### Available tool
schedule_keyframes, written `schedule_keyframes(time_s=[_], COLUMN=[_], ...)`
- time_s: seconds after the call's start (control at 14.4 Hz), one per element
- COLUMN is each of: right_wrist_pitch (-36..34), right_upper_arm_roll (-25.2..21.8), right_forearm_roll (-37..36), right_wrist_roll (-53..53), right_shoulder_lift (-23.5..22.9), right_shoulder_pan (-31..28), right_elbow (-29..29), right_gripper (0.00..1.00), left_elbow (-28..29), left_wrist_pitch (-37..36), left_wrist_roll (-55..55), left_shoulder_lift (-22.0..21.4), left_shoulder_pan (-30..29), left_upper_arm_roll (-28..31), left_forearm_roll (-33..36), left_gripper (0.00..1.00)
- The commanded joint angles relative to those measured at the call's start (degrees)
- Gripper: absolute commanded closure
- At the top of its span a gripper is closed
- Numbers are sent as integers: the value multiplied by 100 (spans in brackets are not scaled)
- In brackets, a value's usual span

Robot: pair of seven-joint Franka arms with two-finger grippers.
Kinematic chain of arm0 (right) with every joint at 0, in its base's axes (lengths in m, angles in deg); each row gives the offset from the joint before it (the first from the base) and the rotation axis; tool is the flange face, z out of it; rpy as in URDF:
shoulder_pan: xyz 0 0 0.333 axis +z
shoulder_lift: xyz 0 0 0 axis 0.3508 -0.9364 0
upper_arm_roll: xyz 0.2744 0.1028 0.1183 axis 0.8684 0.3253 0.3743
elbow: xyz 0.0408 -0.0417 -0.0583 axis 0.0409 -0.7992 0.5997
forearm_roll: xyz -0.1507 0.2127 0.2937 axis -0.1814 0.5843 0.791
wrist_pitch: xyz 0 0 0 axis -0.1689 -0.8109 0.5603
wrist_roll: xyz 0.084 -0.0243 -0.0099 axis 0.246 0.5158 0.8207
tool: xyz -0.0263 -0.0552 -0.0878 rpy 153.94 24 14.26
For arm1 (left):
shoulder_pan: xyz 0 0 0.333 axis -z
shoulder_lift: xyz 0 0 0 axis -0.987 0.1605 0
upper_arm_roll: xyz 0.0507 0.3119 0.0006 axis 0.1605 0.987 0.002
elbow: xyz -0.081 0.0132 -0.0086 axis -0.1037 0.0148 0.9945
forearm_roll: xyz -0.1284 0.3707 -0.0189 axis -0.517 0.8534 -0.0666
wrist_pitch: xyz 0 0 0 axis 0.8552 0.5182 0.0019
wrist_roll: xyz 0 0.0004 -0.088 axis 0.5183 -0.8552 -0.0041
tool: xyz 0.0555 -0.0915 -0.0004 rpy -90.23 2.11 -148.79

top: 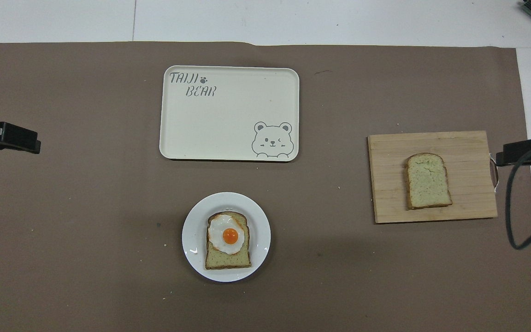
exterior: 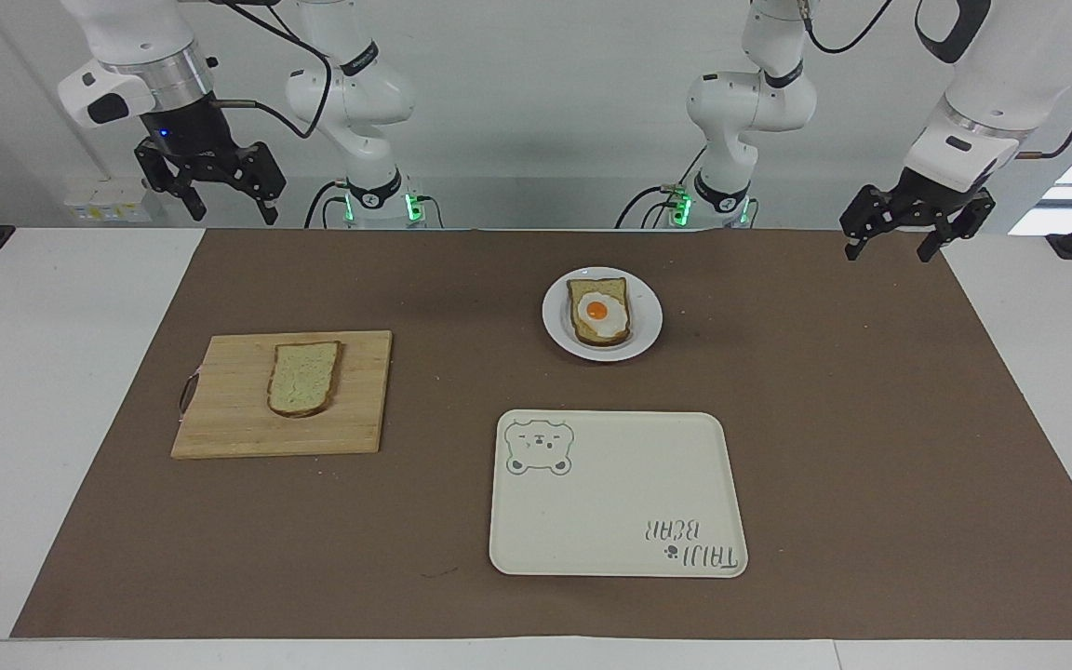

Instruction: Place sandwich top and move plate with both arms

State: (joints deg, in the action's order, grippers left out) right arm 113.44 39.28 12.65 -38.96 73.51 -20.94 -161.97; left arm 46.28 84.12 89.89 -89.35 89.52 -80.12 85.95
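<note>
The plain slice of pale speckled bread with a brown crust (exterior: 304, 377) lies flat on a rectangular wooden cutting board (exterior: 229, 400), which sits toward the right arm's end of the bench on the brown paper mat (exterior: 871, 419). The small round white plate (exterior: 648, 316) rests near the robots' edge at mid-bench and carries a bread slice topped with a fried egg (exterior: 600, 310). A cream rectangular tray with a bear drawing (exterior: 617, 491) lies farther from the robots than the plate. The right gripper (exterior: 212, 200) hangs in the air above the bench corner by its own base, fingers spread and holding nothing. The left gripper (exterior: 888, 244) hangs above the mat's corner at its end, fingers likewise spread and holding nothing.
</note>
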Motion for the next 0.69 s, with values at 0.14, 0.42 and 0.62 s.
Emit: schedule_keyframes(time_s=[0.14,0.42,0.62], right_wrist_pitch=[126,582,1162], right_upper_arm_roll=[49,58,58], right_forearm_roll=[-3,41,41], right_wrist_roll=[105,193,228], right_shoulder_lift=[84,32,-152], right_shoulder_pan=[-56,-47,5], right_elbow=[-113,-411,-570], right_gripper=[0,0,0], left_elbow=[13,4,-5], left_wrist_pitch=[-116,-107,-98], left_wrist_roll=[57,48,39], left_shoulder_lift=[-62,-62,-62], left_shoulder_pan=[38,4,3], left_upper_arm_roll=[-79,-106,-79], left_forearm_roll=[-206,-365,-365], left_gripper=[0,0,0])
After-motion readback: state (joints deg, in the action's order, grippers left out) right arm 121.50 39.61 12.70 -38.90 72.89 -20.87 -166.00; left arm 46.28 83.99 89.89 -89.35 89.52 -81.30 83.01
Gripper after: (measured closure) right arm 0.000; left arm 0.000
